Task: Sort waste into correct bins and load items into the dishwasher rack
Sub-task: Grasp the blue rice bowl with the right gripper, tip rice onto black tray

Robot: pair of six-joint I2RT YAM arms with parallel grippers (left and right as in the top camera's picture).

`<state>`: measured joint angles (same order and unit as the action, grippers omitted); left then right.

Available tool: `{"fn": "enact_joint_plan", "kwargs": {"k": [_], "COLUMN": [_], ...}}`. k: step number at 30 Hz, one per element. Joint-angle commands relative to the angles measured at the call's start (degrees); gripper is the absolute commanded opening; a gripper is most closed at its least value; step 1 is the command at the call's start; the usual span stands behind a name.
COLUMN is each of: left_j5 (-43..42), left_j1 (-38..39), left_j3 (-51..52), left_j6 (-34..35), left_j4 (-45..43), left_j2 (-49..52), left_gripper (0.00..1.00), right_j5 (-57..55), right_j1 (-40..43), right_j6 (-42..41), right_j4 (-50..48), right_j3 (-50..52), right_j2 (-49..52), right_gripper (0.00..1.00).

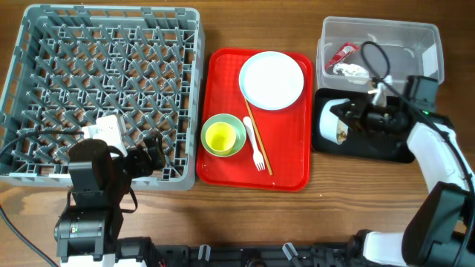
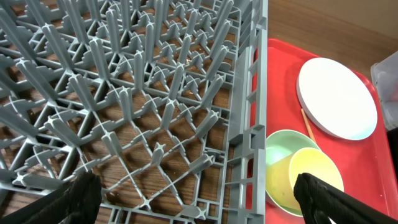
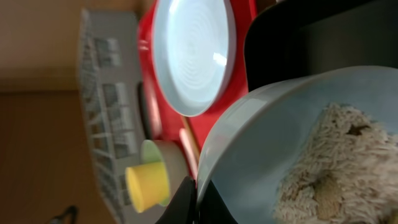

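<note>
Crumbs (image 3: 336, 168) in bowl (image 3: 261, 137): clear R-wrist only

Even bright light, soft shadows; right wrist view blurred; 1 glare spot on plate (image 3: 214, 59).

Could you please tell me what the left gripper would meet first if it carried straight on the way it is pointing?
Most likely the grey rack: the open left gripper aims at its pegs and floor grid, just inside one side wall. Depth is unclear, but nothing else shows in between.
</note>
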<state>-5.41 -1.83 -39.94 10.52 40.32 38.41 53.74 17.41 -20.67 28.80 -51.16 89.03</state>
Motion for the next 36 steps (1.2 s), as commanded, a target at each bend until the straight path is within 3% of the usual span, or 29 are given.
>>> {"fn": "enact_joint_plan", "kwargs": {"k": [1,7,17,25,29,34,35,36], "left_j5": [0.5,0.5,0.5,0.5,0.5,0.5,0.5,0.5], "left_j1": [0.2,0.2,0.2,0.2,0.2,0.2,0.2,0.2], "left_j3": [-1.2,-1.2,-1.2,-1.2,-1.2,-1.2,-1.2,-1.2], "left_j6": [-0.9,-0.9,-0.9,-0.9,-0.9,-0.9,-0.9,-0.9], "left_j4": [-0.2,-0.2,-0.2,-0.2,-0.2,-0.1,-0.1,-0.1], "left_j2": [-0.2,-0.2,-0.2,-0.2,-0.2,-0.2,-0.2,-0.2], "left_gripper": [1.0,1.0,1.0,1.0,1.0,1.0,1.0,1.0], "right_j5": [15.4,27.5,27.3,29.2,26.9,14.3,16.3,25.6], "right_j1": [4.8,10.1,10.4,10.4,10.3,10.3,10.3,10.3], "right_j6": [0.9,-3.6,-32.1,-44.4,-36.5,-26.2,-23.9,-18.3], "right_j4": [-1.7,-6.5,-18.2,-27.8,-31.3,-18.6,-18.0,-21.9], "right_j3": [0.9,0.9,0.9,0.9,0.9,0.9,0.9,0.9], "right_j2": [0.8,0.8,5.4,5.9,5.9,5.9,5.9,5.9], "right_gripper": [0.04,0.04,0.04,0.04,0.04,0.04,0.04,0.04]}}
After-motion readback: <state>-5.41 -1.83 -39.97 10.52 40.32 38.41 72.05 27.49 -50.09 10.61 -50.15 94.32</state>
